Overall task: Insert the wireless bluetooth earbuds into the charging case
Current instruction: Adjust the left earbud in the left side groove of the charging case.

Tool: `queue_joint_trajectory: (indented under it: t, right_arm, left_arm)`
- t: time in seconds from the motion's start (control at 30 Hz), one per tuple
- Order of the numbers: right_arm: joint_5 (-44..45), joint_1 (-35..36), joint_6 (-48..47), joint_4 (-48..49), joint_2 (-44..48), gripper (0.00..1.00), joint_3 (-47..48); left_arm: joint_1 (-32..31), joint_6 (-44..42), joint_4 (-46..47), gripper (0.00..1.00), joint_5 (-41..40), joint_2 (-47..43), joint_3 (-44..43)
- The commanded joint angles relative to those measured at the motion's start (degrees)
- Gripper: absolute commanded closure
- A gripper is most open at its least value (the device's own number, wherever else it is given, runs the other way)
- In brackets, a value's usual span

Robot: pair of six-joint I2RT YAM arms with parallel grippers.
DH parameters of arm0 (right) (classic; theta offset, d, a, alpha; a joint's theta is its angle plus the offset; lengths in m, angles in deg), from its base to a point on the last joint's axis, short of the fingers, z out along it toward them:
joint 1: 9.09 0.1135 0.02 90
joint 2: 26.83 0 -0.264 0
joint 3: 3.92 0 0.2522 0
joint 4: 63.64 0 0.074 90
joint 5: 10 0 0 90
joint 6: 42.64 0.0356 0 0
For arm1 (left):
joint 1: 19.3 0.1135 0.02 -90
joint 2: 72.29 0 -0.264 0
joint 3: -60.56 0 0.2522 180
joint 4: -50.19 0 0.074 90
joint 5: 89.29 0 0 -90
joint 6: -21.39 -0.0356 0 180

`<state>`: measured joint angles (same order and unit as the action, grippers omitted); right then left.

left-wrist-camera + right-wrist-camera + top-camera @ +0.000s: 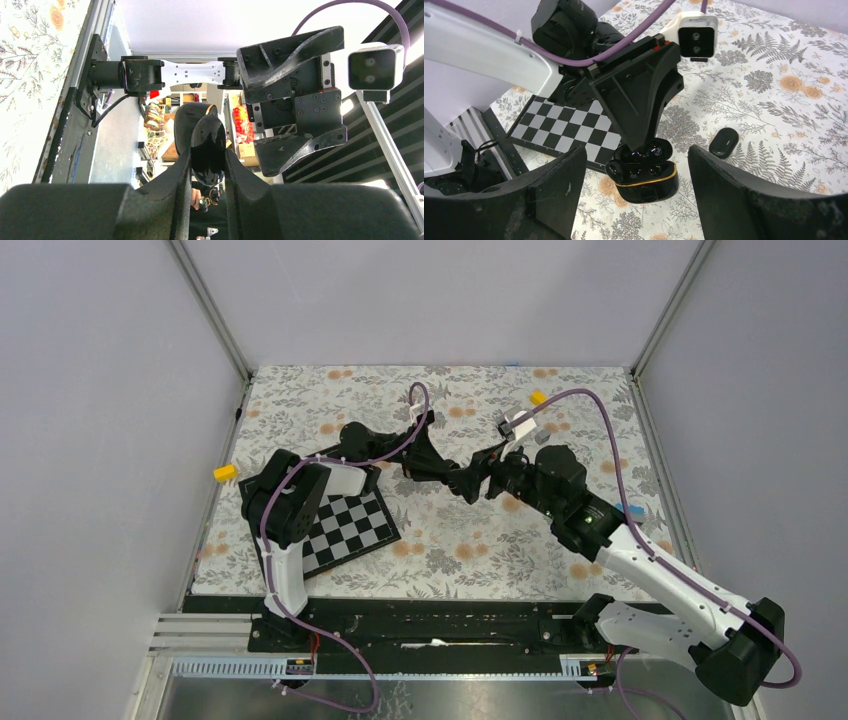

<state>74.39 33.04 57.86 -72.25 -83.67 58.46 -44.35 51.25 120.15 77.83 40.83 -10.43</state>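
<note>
A checkerboard (345,525) lies on the floral cloth (600,430) at the left. The left gripper (207,155) reaches toward the middle of the table, its fingers (172,185) pressed shut on the charging case (644,185), which it holds above the cloth. From the left wrist the case is edge-on, its long axis pointing straight out from the fingers toward the right gripper (636,155). From the right wrist its gold-rimmed half faces that camera, long axis crosswise. A small round mark on the glossy upper part is too small to read. The right gripper stands wide open just short of the case, touching nothing. Further right, a small black oval piece (724,142) lies on the cloth.
</note>
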Motion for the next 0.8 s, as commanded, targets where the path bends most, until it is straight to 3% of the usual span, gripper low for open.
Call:
queue_joint_trajectory:
  t: [0.0,0.33,0.77]
  right_arm:
    - [-2.5,1.8,-2.8,-0.2,-1.1,0.19,2.7]
    - [7.9,5.8,-6.0,-4.2,-3.9,0.19,4.8]
    - [14.2,5.8,-4.7,-4.0,-2.4,0.31,3.7]
  left_arm:
    - [-0.1,15.9,6.0,1.0,-0.6,-2.5,-1.0]
    - [-0.1,15.9,6.0,1.0,-0.7,-2.4,-1.0]
    - [-0.1,16.0,6.0,1.0,-0.8,-2.3,-1.1]
